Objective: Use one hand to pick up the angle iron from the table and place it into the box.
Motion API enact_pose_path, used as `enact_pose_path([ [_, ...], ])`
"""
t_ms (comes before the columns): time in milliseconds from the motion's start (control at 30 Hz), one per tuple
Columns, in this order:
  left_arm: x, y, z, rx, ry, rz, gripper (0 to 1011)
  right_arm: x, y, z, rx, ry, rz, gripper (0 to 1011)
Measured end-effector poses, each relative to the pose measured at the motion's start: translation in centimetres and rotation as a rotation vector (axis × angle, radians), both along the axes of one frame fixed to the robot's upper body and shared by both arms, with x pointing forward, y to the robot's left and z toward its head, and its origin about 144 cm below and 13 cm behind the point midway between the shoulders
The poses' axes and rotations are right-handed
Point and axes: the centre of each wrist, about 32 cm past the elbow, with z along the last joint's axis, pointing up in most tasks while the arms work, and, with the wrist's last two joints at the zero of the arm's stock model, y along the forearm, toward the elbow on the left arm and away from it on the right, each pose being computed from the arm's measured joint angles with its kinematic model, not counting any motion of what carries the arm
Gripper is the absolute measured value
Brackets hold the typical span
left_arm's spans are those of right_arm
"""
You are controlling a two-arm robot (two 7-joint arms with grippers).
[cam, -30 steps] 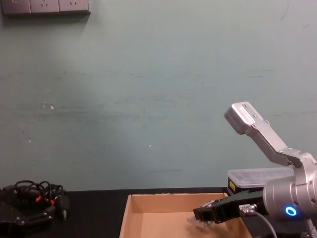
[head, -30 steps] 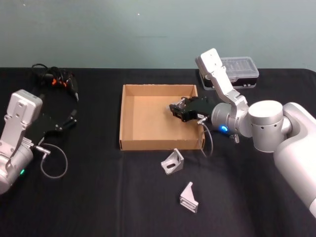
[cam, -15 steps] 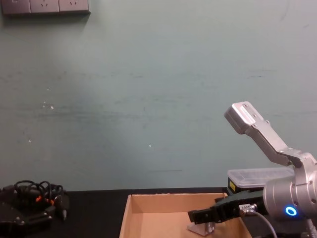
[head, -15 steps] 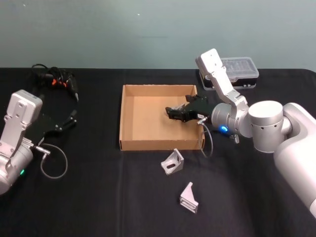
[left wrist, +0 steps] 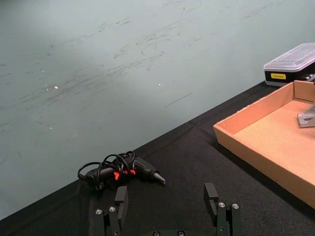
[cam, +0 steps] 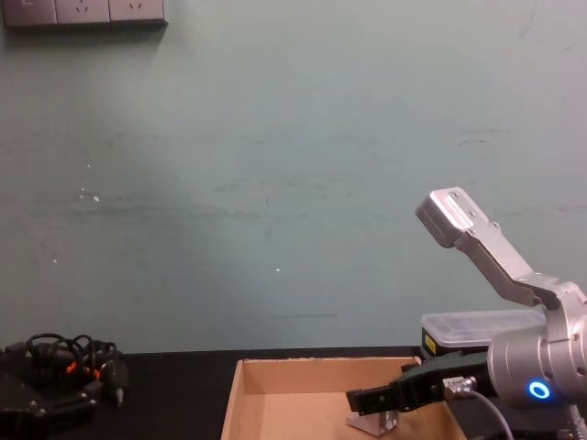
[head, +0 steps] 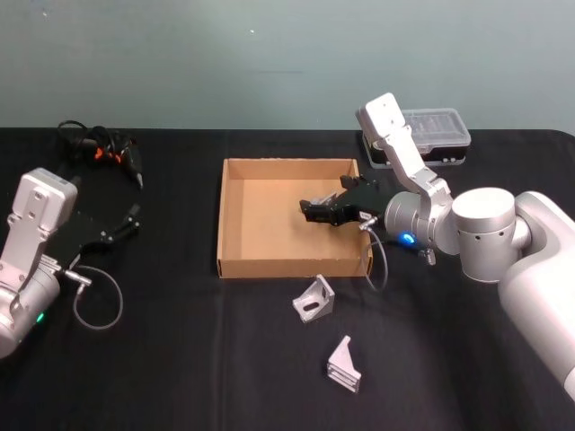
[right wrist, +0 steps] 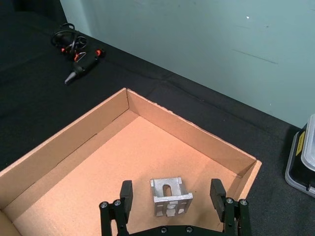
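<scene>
In the head view the right gripper (head: 319, 209) is hovering over the right half of the box (head: 220, 224) and is hiding the angle iron below it. The chest view is showing just a grey sliver of the piece under the black fingers, with the fingers covering its upper part. The left wrist view is clipping it at the picture's edge. The right wrist view is giving the clear look: the angle iron (right wrist: 171, 197) is lying on the cardboard floor between the widely spread fingers (right wrist: 126, 192), touching neither. Its slotted face is turning up toward that camera, its ribbed side is facing the gripper, and its width is running from one finger toward the other; the piece is squat, so no long axis is standing out. Two more angle irons (head: 314, 297) are lying on the table (head: 180, 359) in front of the box. The left gripper (left wrist: 167, 199) is idling at the table's left, fingers apart
</scene>
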Motion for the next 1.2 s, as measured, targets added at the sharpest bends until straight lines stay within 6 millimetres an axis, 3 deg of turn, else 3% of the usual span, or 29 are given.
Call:
enact_pose_path([
  [267, 0.0, 0.0, 0.0, 0.0, 0.0, 0.0, 1012, -0.4, -0.1, 0.1, 0.003, -0.011, 0.004, 1003],
  [533, 0.0, 0.0, 0.0, 0.0, 0.0, 0.0, 1011, -3.0, -0.9, 1.4, 0.013, -0.048, 0.043, 1003],
  [767, 0.0, 0.0, 0.0, 0.0, 0.0, 0.0, 1011, -7.0, -1.9, 3.0, 0.03, -0.024, 0.079, 1003],
  [1200, 0.0, 0.0, 0.0, 0.0, 0.0, 0.0, 1011, -13.7, -3.9, 4.1, 0.054, 0.047, 0.098, 1003],
])
